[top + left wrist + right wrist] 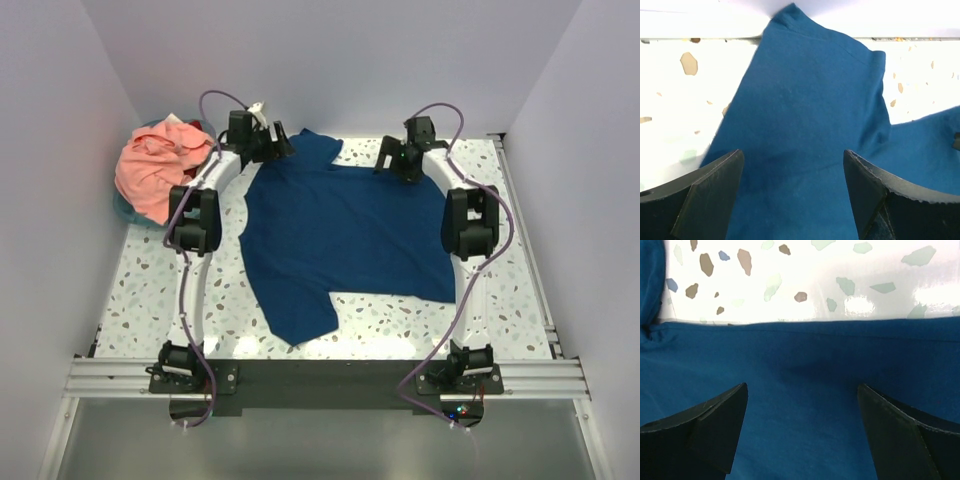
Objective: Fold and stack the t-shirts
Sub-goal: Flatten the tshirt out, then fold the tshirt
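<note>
Lying flat, the navy t-shirt [345,235] spreads beneath both pairs of wide-open, empty jaws.

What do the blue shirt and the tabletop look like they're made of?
Blue shirt: soft matte knit cloth, probably cotton; it lies limp with wrinkles and a stitched hem. Tabletop: glossy white speckled surface, terrazzo-like; glare shows in wrist views.

No readable text, label, brand, number or sign shows in any view.
</note>
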You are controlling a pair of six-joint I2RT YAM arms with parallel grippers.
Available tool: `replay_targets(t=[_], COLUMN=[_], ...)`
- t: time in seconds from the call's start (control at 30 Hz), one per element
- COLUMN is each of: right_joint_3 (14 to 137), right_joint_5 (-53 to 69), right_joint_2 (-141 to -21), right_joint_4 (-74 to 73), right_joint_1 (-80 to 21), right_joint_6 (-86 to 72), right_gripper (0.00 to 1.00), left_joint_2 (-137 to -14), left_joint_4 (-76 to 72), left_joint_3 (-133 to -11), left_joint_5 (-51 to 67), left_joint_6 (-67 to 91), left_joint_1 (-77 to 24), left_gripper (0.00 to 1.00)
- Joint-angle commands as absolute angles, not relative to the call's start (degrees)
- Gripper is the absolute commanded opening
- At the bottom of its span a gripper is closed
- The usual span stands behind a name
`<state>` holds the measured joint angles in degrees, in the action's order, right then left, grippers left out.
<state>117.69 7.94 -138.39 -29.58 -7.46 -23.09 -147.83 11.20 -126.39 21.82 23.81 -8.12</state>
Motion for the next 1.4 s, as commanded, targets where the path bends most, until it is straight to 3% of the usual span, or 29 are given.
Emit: replay_targets(t=[0.0,0.37,0.6,1.37], right_joint_3=[118.14,98.28,88.60,92.45], right_joint_5=[10.55,8.35,7.74,8.35], right_joint_2=[-134.31,-118.66,-114.70,-123.57], right_joint_4=[-31.64,-32.43,-33.40,-31.38], right_joint_1=[-7.65,-8.35,-8.53,-8.88], right_joint_6=[-22.42,-18.28,-16.35,-16.52], right_gripper=[0.94,0.94,0.94,0.93], left_joint_2=[-138.53,-126.83,-124.63,-138.42], left_joint_4=[8.17,26.27,27.33,19.16], left_joint_3=[-122.71,-108.21,-101.61,-106.59], left_joint_5=[21.10,16.62,20.56,24.96], left_joint_6=[22.06,10.99,12.30,17.93], left_joint_1=[-8.26,-10.46,-10.63,-4.57], left_gripper=[0.86,0.86,0.86,0.87])
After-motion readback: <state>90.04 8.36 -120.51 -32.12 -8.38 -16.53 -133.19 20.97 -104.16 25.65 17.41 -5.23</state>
